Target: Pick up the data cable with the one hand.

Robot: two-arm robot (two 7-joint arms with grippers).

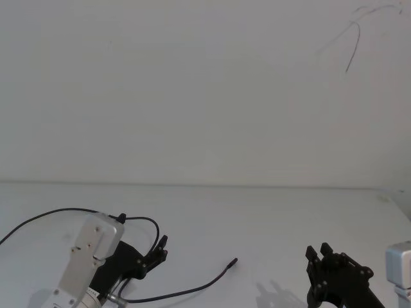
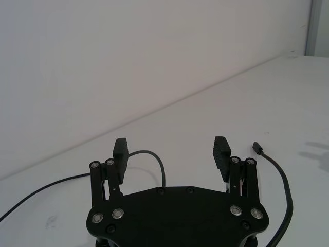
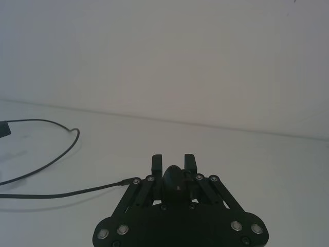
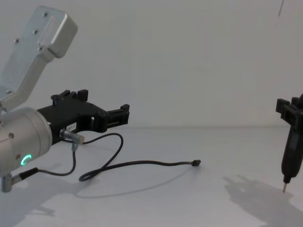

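The data cable (image 1: 192, 292) is a thin black cord lying in curves on the white table, its small plug end (image 1: 234, 261) pointing toward the middle. My left gripper (image 1: 160, 249), the one hand, hovers open just above the table at the left. The cable loops around and beneath it, with nothing between the fingers (image 2: 222, 149). From the left wrist, the plug (image 2: 257, 147) lies just off one finger and the cord (image 2: 289, 188) runs back alongside. In the chest view the left gripper (image 4: 105, 103) reaches over the cable (image 4: 142, 164). My right gripper (image 1: 326, 255) hangs shut on a black tool at the right, away from the cable (image 3: 77, 135).
The table (image 1: 270, 218) is plain white and meets a white wall along its far edge. A short grey wire with a silver plug (image 4: 71, 137) runs along the left wrist. The thin metal tip (image 4: 284, 189) of the black tool in the right gripper points down at the table.
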